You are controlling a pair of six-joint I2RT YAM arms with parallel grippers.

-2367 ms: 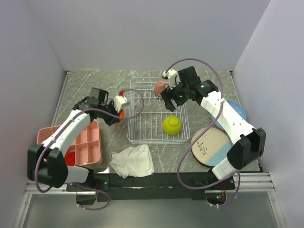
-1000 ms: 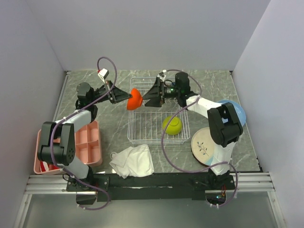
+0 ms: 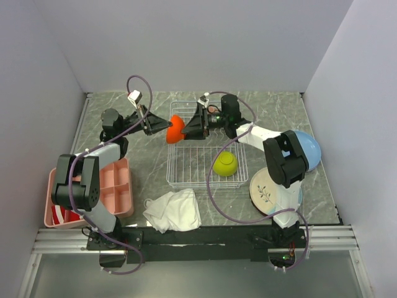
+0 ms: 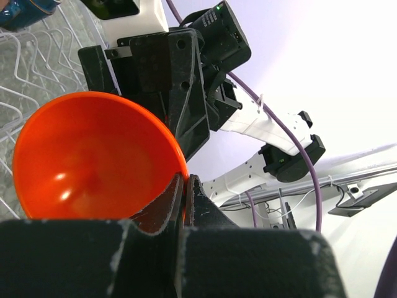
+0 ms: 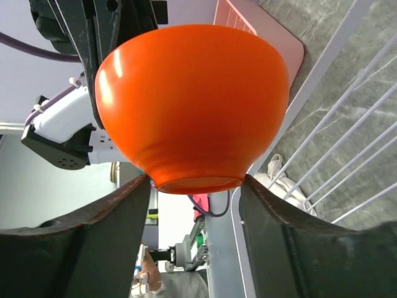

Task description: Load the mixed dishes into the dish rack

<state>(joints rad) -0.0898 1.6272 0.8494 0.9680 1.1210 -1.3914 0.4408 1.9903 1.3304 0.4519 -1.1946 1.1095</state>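
- Right arm has swung further toward 9 o'clock across the rack's far side in the last second. Its jaws now reach the orange bowl (image 3: 175,128), where a gap showed before. Bowl and left arm have barely shifted.
- Orange bowl: in the air at about 10 o'clock of the dish rack (image 3: 186,177), over the far-left corner, tipped on its side with its mouth toward the left arm.
- Left jaws: pinched shut on the bowl's rim, one finger inside and one outside.
- Right jaws: spread apart, flanking the bowl's foot ring. Cannot tell whether they touch it.
- Step in hand, as I read it: arm-to-arm handover.
- To do it well: seat the right jaws squarely past the shallow, glossy foot before closing. The left should let go only once that hold is firm. Keep the bowl over the wires in case it slips.
- Lime-green bowl (image 3: 224,163) sits in the rack at 4 o'clock.
- Light-blue plate (image 3: 310,149) and cream-and-blue plate (image 3: 265,190) wait on the desk (image 3: 273,112), at 3 to 4 o'clock of the rack.
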